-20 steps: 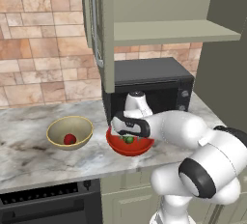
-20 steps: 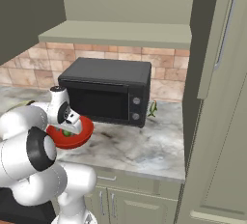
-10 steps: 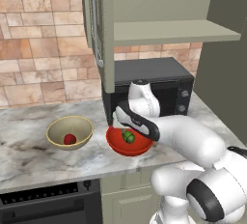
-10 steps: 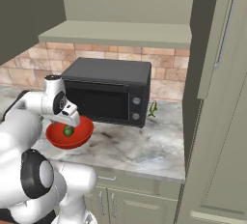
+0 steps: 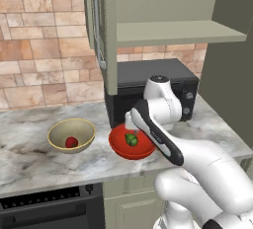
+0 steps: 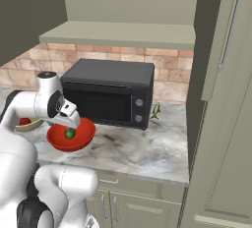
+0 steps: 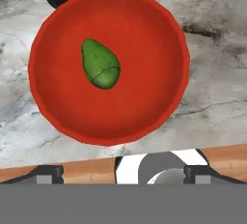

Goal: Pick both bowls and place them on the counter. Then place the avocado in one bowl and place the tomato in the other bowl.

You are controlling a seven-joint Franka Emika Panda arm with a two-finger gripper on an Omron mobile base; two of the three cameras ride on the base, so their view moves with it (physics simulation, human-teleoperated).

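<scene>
Gripper (image 5: pixel 129 122) jaws are spread wide and I've got nothing in them; the hand hangs just above the red bowl (image 5: pixel 131 143), touching neither it nor what's inside. Through the hand camera I'm looking straight down into that bowl (image 7: pixel 108 65), and the avocado (image 7: pixel 100 65) lies on its floor, a little off centre, well below the hand.

On the left base camera the red bowl sits on the marble counter (image 5: pixel 29 159) right in front of the black microwave (image 5: pixel 174 82), and the tan-olive bowl (image 5: pixel 71 135) stands apart from it further along, with the tomato (image 5: pixel 71 142) resting inside.

From the right base camera I see the avocado (image 6: pixel 70 133) in the red bowl (image 6: pixel 71 135) below the hand.

I can't make out any readable lettering or brand marks on the microwave or anything else.
</scene>
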